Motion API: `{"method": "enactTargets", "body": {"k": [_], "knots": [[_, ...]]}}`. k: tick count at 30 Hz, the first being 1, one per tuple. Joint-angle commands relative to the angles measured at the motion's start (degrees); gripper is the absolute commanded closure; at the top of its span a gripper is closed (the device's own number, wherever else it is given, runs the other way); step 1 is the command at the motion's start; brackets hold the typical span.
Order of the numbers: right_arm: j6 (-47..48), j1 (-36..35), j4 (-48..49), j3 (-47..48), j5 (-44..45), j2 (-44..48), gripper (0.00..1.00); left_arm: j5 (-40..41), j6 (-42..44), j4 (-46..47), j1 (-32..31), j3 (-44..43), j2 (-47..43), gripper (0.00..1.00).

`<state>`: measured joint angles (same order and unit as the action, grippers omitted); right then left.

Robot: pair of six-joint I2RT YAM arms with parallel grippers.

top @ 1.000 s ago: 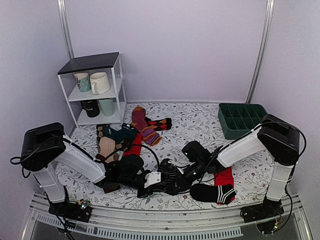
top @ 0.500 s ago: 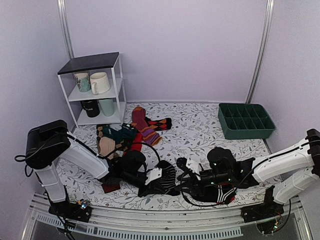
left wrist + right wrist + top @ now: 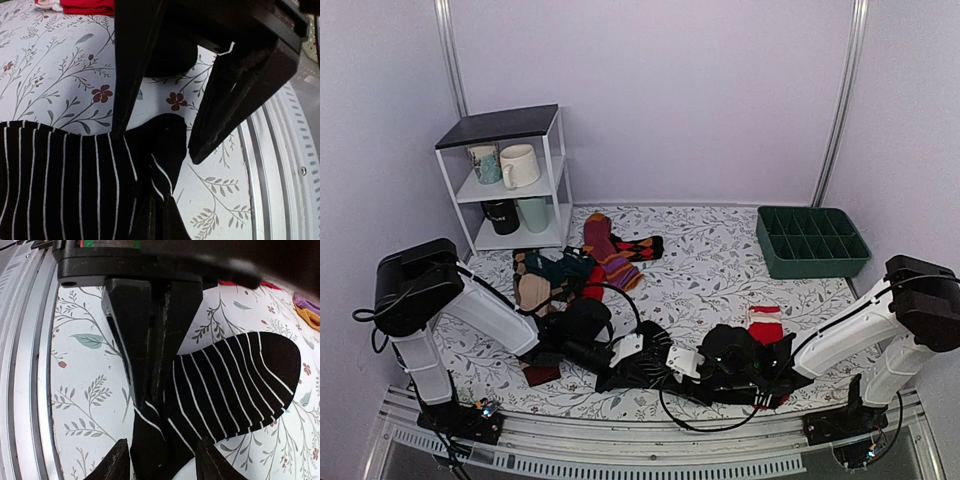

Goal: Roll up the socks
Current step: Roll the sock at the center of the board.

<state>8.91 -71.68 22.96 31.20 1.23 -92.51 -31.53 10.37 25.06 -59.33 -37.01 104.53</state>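
Currently, the tabletop [image 3: 720, 260] carries the striped sock [image 3: 235, 380] at the middle of its near edge. The sock lies partly flat, with one end bunched and folded. No turn of a roll is visible, so rolling is judged to be barely started at most. The left gripper [image 3: 150, 395] is clamped tight on the sock's bunched end. The right gripper [image 3: 162, 455] stands partly open, its fingers astride that same end without gripping it. The entire roll is left to make.

Top external: your high rear view, looking down over the whole floral-print table [image 3: 720, 250].
Wrist views: both close, facing each other, sharing your black white-striped knit sock [image 3: 60, 185].
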Motion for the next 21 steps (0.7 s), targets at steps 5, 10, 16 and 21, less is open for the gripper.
{"method": "enactTargets", "body": {"k": [5,10,16,21], "knots": [[1.46,-0.48,3.67,2.32,1.95,-2.12,0.55,-0.59,-0.56,-4.87,0.54,1.76,1.89,1.0],[0.09,-0.48,3.53,2.55,-1.57,-3.37,0.58,-0.81,-0.53,-4.63,0.7,1.9,1.9,1.0],[-2.79,-0.49,3.49,2.53,-2.65,-4.85,0.63,-0.82,-0.58,-4.5,0.71,1.95,1.9,1.0],[-4.54,-0.48,3.54,3.19,-3.58,-6.07,0.67,-0.9,-0.63,-4.47,0.83,1.78,2.1,1.0]]}}
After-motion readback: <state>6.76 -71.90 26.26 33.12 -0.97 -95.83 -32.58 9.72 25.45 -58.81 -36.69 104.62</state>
